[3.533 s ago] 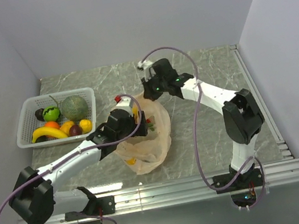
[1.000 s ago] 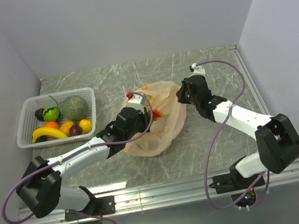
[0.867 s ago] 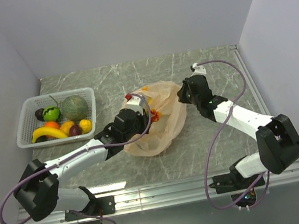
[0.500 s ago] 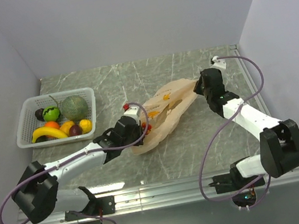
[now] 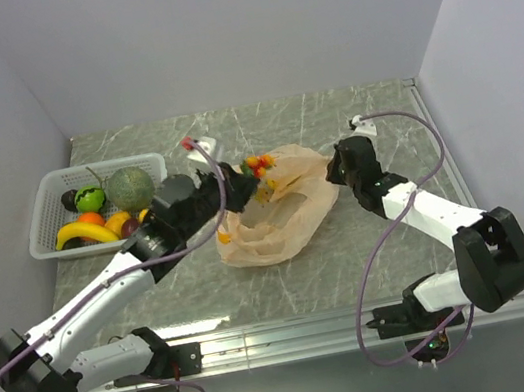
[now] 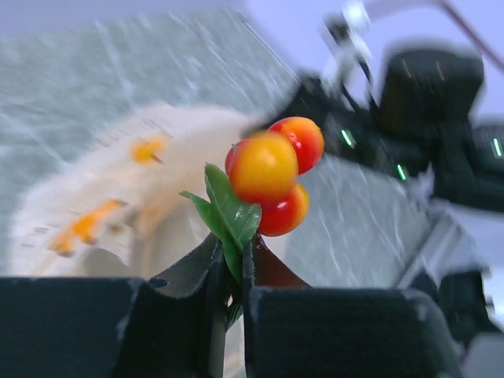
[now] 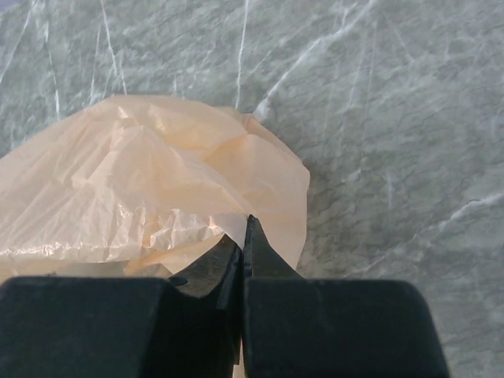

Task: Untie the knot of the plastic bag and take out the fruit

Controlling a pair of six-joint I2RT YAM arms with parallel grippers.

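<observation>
Left tool is clamped on the green leaves of one cluster of three round red-and-yellow fruits, held up above the single pale-orange bag. Right tool is pinched together on the film at the bag's right edge. The bag lies crumpled mid-table, between the two arms. One white basket stands at the far left, holding what look like nine fruits.

plastic bag 1 | fruit cluster 1 | basket 1 | melon 1 | banana 1
</observation>
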